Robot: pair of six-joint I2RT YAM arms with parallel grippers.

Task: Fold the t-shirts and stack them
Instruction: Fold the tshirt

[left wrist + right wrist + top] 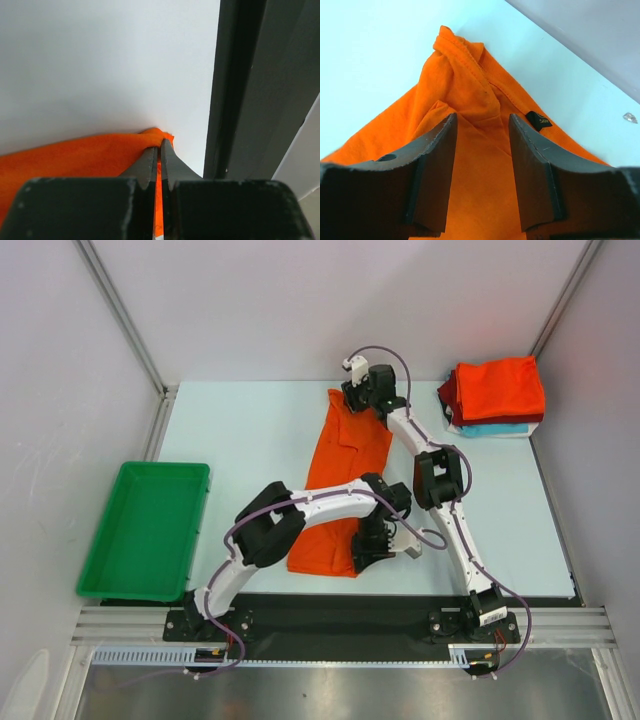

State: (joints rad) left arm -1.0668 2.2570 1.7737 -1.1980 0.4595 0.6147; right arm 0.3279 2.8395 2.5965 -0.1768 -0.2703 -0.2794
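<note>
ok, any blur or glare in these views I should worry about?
Top external: even soft light, sharp, mild sheen on the metal strip. Left wrist: left gripper blurry up close, orange shirt readable. Right wrist: size label crisp, right gripper slightly soft.

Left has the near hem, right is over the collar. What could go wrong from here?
1. The left gripper has its jaws shut on just a corner tip of the orange t-shirt; a lift could pull it free.
2. The right gripper has open jaws over the collar, holding nothing; moving the left alone would likely drag and bunch the cloth.
3. The right arm works near the folded stack; a wide swing might nudge it.
</note>
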